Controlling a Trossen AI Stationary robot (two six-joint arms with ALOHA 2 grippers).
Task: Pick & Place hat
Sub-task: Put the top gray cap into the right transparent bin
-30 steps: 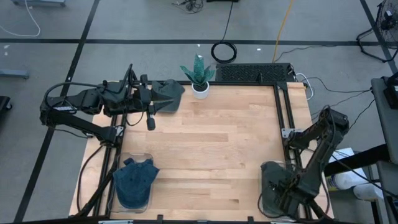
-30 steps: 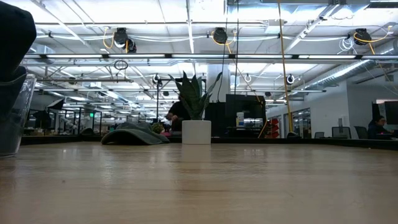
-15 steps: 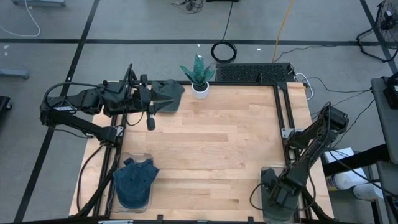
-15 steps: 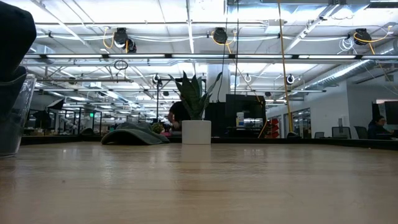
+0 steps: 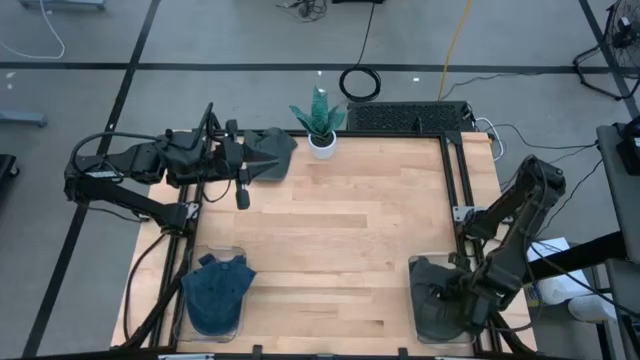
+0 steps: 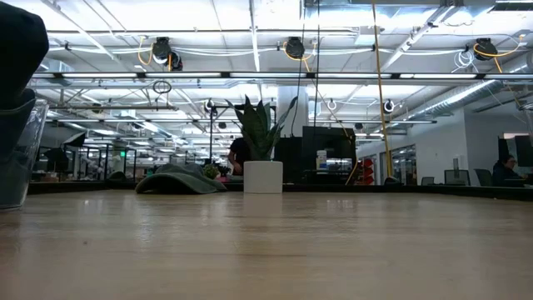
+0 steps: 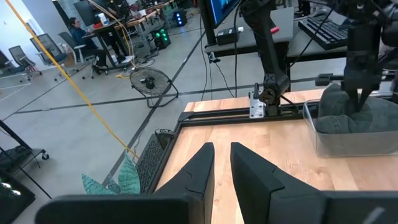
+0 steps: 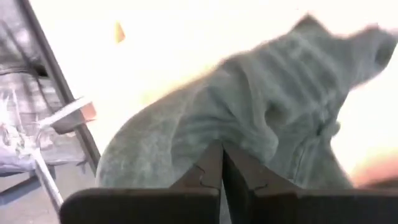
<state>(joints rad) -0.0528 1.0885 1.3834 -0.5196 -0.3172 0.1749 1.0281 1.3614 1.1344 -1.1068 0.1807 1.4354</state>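
Overhead, right gripper [image 5: 462,297] pinched shut, seemingly on the grey hat [image 5: 432,296] in its clear bin [image 5: 418,335] at the table's [image 5: 340,230] near right corner (blurred wrist view), left gripper [image 5: 244,160] slightly parted, empty, beside another grey hat [image 5: 272,152] by the potted plant [image 5: 319,120].

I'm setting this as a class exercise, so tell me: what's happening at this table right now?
The right claw is shut on a grey hat at the near right corner of the table, over a clear bin. The left claw rests by another grey hat at the far left, beside a potted plant. A blue hat sits in a bin near left.
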